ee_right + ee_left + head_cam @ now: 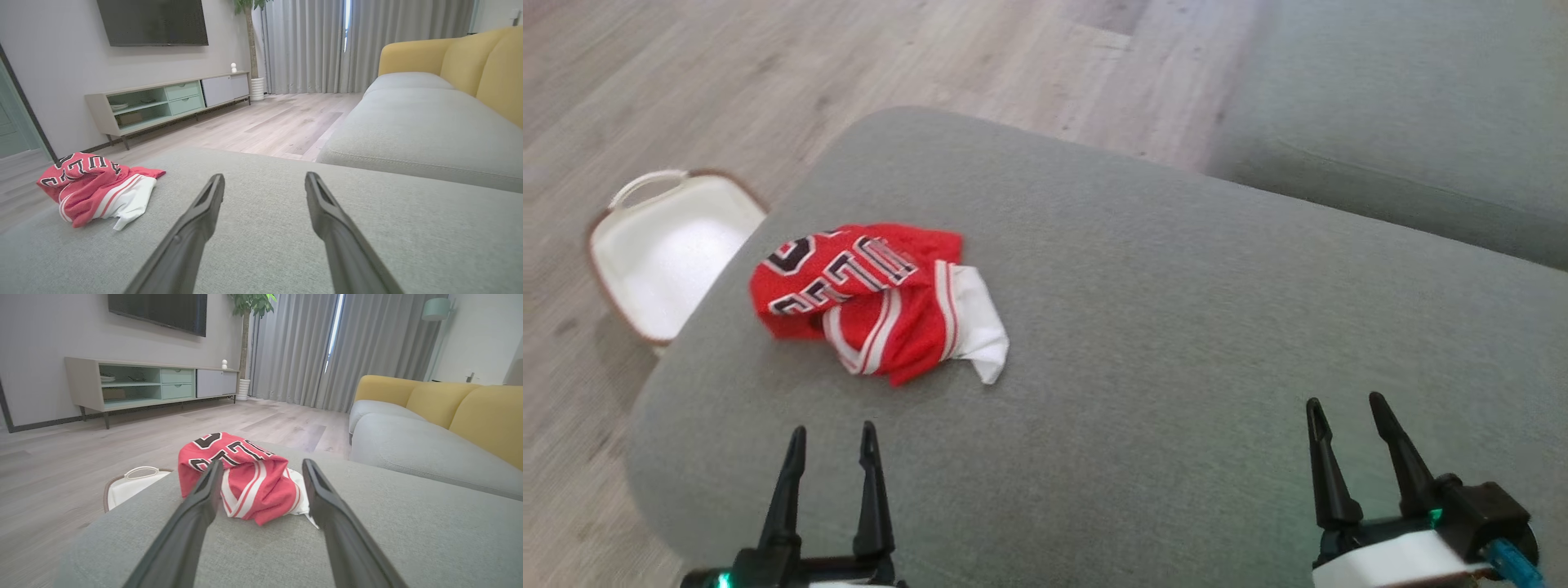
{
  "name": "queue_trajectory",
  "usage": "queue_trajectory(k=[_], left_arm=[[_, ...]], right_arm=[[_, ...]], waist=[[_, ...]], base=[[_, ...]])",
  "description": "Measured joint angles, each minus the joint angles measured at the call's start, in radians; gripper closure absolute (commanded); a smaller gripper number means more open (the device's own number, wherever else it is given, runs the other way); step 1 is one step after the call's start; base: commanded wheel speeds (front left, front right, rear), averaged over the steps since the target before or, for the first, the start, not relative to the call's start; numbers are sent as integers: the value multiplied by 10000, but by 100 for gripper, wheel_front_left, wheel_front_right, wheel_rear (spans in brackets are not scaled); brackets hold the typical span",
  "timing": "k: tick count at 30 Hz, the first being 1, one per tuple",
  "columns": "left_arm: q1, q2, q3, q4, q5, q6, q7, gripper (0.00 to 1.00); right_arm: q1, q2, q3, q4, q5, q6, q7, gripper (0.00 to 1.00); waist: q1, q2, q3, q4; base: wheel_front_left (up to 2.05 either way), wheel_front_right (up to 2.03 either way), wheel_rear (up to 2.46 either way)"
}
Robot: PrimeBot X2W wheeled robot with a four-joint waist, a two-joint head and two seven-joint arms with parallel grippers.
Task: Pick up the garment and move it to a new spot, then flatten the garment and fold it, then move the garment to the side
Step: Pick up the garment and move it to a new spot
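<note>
Red jersey w/ white trim & black-white lettering lies crumpled in a heap on grey seat, toward its left edge, nr the rounded corner. A white part of the cloth sticks out on the heap's right side. Nothing touches it.

L claw sits low at left in head view, fingers spread wide, nothing btwn them. It's over the seat, short of the jersey & pointing at it. In L wrist view the heap is straight ahead, framed btwn the two fingers.

R claw is at lower right, also spread wide & empty, over bare seat, well apart from the jersey. In R wrist view the jersey is far off to the left.

White basket w/ handle stands on wood floor, just beside the seat's left edge, nr the jersey. Grey sofa w/ yellow back is beyond the seat on the right. Bkgd in wrist views: TV stand along the wall, TV above it, grey curtains, plant in the corner.
</note>
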Motion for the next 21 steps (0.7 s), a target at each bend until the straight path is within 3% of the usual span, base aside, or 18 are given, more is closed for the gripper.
queue_trajectory(k=[11, 16, 21], left_arm=[[-554, -2, 631, -82, -8, 121, 0, 0], [-1668, -13, 1049, 257, -8, 25, 0, 0], [-4245, -12, 1358, 1969, -105, -201, 81, 0]], right_arm=[[-154, -230, 184, 0, -88, 2, 0, 0], [-406, -830, 433, -90, -242, 2, 0, 0], [-1395, -1835, 713, -211, -301, 2, -2, 0]], waist=[[0, 0, 720, 448], [0, 0, 1387, 376], [2, 0, 2516, 235]], base=[[0, 0, 0], [0, 0, 0], [0, 0, 0]])
